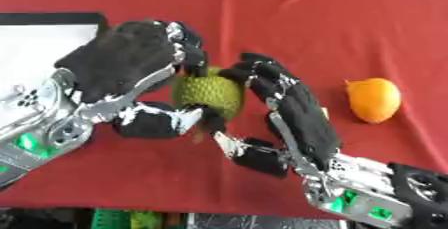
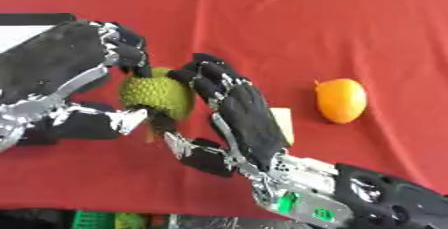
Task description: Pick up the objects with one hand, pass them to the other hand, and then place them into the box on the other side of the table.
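Black-gloved, my left hand (image 1: 122,68) comes in from the left with fingers curled over the top of a bumpy green fruit (image 1: 208,93) and thumb under its lower left side. My right hand (image 1: 297,118) meets it from the lower right: fingertips hooked over the fruit's upper right edge, palm along its right side, thumb reaching in below. The green fruit sits between the two hands, both curled round it, above the middle of the worktop; I cannot tell whether it touches the cloth. Its skin is knobbly, yellow-green, with a darker stub at the bottom. Red cloth (image 1: 289,18) covers the worktop, creased toward the far edge. Just beside the back of my right hand, a pale yellow block (image 2: 282,124) lies on the cloth, mostly hidden in the left eye view. Further right, apart from both hands, an orange fruit (image 1: 374,100) rests on the cloth, rounded with a small point at its upper left. At the far left, behind my left wrist, a box (image 1: 52,19) with a dark rim and white interior lies at the worktop's edge.
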`<move>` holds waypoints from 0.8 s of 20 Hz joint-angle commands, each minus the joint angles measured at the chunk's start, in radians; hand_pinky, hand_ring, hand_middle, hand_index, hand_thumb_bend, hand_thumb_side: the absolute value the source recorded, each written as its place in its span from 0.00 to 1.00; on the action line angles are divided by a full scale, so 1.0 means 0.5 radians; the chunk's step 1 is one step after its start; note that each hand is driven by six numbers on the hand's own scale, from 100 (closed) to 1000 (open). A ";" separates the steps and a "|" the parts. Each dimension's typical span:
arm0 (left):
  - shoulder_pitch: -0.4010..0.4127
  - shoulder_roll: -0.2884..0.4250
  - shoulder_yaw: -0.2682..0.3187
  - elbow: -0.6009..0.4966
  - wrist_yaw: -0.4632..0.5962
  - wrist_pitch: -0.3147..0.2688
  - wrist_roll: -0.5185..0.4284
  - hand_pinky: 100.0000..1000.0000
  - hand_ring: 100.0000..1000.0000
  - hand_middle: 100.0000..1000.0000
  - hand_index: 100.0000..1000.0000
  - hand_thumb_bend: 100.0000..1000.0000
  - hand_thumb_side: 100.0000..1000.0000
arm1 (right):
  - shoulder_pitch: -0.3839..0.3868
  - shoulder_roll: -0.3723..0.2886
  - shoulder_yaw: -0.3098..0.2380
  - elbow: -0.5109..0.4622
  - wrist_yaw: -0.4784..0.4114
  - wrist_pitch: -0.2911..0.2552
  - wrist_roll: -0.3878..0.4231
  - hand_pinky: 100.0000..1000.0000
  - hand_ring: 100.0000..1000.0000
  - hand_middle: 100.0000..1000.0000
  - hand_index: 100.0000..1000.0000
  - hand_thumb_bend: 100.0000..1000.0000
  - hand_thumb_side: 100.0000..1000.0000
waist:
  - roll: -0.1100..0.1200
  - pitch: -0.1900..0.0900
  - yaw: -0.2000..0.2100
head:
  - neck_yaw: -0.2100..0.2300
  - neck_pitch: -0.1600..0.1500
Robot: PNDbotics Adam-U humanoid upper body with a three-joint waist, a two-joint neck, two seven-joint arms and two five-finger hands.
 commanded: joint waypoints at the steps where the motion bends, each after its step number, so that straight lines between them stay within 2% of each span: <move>1: 0.007 0.098 0.079 -0.025 -0.006 -0.001 0.035 0.36 0.39 0.39 0.45 0.00 0.16 | -0.003 -0.048 -0.017 -0.018 0.029 0.090 0.006 0.48 0.89 0.74 0.82 0.31 0.37 | 0.010 -0.039 -0.005 | 0.009 -0.009; 9: 0.188 0.289 0.197 -0.025 -0.028 0.024 0.118 0.36 0.39 0.38 0.45 0.00 0.15 | 0.005 -0.057 -0.019 -0.018 0.031 0.165 0.019 0.48 0.90 0.75 0.83 0.31 0.37 | 0.012 -0.035 -0.012 | 0.041 -0.012; 16: 0.337 0.431 0.394 -0.025 0.080 0.026 0.313 0.35 0.38 0.38 0.44 0.00 0.14 | 0.013 -0.060 -0.030 -0.018 0.027 0.159 -0.010 0.48 0.89 0.74 0.82 0.32 0.31 | 0.008 -0.030 -0.016 | 0.102 -0.019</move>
